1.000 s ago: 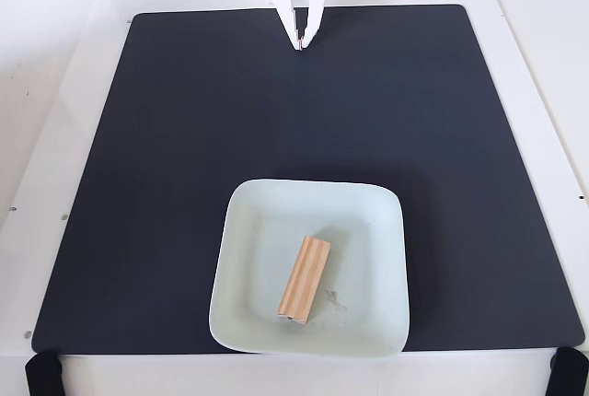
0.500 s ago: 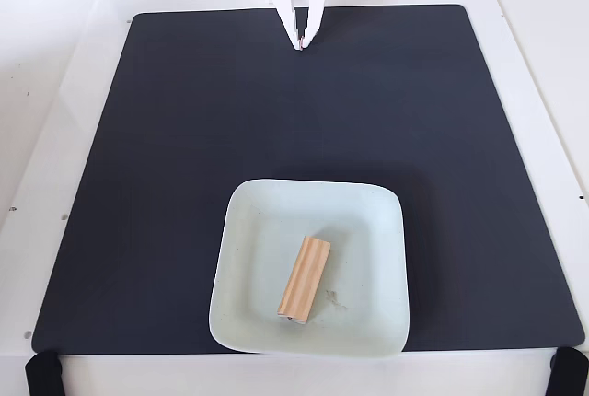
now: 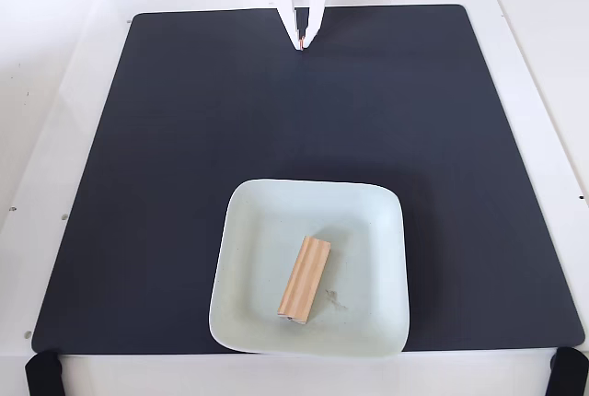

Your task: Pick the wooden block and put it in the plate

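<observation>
The block [image 3: 305, 280], light-tan wood with a groove along its length, is seen lying inside the plate [image 3: 248, 258], slightly tilted. The gripper [image 3: 302, 45] is closed and empty, held over the far edge of the mat [image 3: 166, 138].
</observation>
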`<state>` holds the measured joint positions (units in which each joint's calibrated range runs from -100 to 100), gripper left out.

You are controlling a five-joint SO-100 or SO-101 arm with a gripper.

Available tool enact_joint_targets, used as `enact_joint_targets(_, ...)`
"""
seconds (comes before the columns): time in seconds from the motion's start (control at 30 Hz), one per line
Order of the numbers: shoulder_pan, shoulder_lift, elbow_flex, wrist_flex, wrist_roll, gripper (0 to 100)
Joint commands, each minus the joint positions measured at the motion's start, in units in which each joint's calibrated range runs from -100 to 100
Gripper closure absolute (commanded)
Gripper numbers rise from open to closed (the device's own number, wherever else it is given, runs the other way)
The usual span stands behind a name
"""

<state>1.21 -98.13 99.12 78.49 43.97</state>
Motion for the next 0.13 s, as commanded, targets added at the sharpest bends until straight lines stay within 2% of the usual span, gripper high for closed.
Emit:
enact_joint_targets(0.0, 0.5, 0.3, 0.2, 0.3, -0.1, 99)
enact_joint_targets(0.1, 0.5, 0.3, 0.2, 0.3, -0.1, 99)
